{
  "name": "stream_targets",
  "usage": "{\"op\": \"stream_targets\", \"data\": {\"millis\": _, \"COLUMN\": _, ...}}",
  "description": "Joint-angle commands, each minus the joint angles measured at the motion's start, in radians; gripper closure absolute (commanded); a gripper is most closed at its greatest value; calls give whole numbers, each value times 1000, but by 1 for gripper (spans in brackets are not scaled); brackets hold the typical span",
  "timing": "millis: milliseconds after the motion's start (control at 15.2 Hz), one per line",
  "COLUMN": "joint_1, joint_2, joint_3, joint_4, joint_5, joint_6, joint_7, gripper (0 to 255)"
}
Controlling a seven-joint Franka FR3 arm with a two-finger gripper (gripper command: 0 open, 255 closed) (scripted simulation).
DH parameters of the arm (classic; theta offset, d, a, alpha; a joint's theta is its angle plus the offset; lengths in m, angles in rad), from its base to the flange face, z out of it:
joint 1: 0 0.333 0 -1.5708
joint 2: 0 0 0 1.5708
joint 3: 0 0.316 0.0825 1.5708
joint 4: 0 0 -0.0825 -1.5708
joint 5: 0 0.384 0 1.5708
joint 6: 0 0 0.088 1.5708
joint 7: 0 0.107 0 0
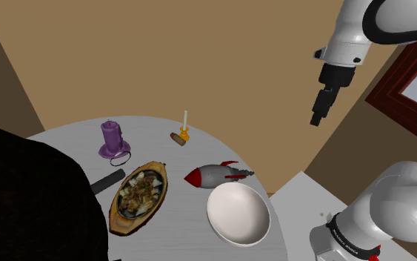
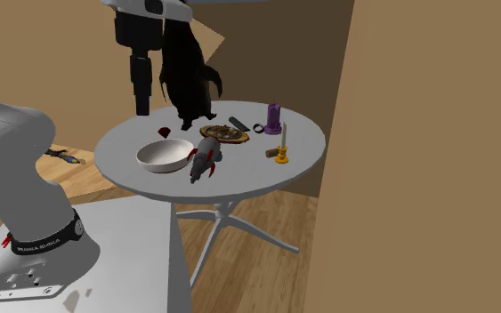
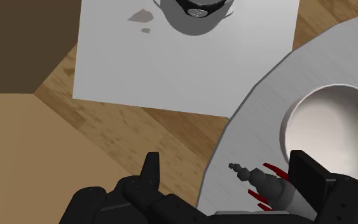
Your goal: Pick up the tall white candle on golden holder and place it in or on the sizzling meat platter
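Table [image 1: 188, 216] holds candle [image 1: 185, 127], platter [image 1: 140, 196], bowl [image 1: 238, 213], rocket [image 1: 215, 175]

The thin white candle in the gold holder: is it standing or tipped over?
Standing. The candle rises straight from its holder, whose base sits flat on the round table, in both exterior views.

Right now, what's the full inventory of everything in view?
table: 1, light grey, round
white candle: 1, golden holder, near table's rim
small piece: 1, brown, beside white candle
purple candle: 1, purple holder, by platter
meat platter: 1, brown, mid-table
bowl: 1, white, at table's rim
toy rocket: 1, grey and red, beside bowl
black figure: 1, on table by platter
stand: 1, white, under arm
arm: 1, white, raised
gripper: 1, black, open, empty
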Motion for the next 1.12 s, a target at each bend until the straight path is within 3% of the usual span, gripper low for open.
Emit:
{"op": "stream_targets", "data": {"millis": 0, "joint_1": 0, "joint_2": 0, "joint_3": 0, "joint_4": 0, "joint_5": 0, "joint_6": 0, "joint_7": 0, "gripper": 0}}
{"op": "stream_targets", "data": {"millis": 528, "joint_1": 32, "joint_2": 275, "joint_3": 81, "joint_4": 106, "joint_5": 49, "joint_6": 190, "joint_7": 91, "gripper": 0}}
{"op": "stream_targets", "data": {"millis": 1056, "joint_1": 53, "joint_2": 568, "joint_3": 146, "joint_4": 295, "joint_5": 51, "joint_6": 314, "joint_7": 181, "gripper": 0}}
